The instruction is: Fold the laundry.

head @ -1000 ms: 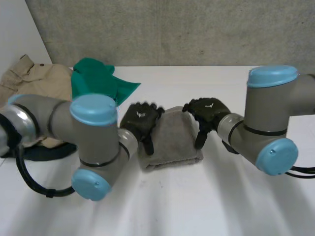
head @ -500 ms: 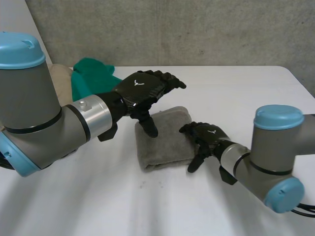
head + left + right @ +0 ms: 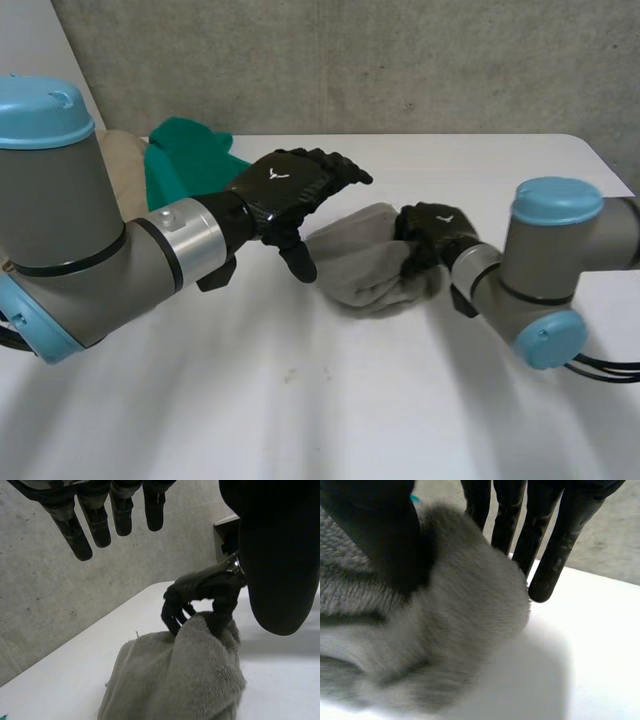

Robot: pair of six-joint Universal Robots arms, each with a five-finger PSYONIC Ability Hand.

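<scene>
- Two hands near one towel [image 3: 368, 268]: which of them held it?
- The right hand [image 3: 435, 228] did. It sat at the towel's right end, with its thumb [image 3: 380, 535] pressed into the pile on one side and its straight fingers [image 3: 545, 545] down the other. A thick fold of grey terry was pinched between them.
- And the towel itself?
- It lay bunched on the white tabletop [image 3: 330, 400]. The pinched end was raised and humped, and the far end rested flat.
- Why take it by the end and not the middle?
- My guess is leverage. A grip at one end lets the whole bundle be turned over on itself or dragged as one piece, and a pinch through several layers keeps them from sliding apart.
- What was the left hand [image 3: 288, 188] doing?
- It held nothing. Its fingers were spread and straight, and it hung above the towel's left end, apart from the cloth.
- Was it idle, then?
- I would say it was waiting. That spot leaves the towel room to move, yet the hand was close enough to come down and pin or smooth the free end.
- Was any other laundry there?
- A green cloth [image 3: 188, 160] and a beige garment [image 3: 122, 172] lay well beyond the towel's left end, heaped and unfolded. They looked like later work.
</scene>
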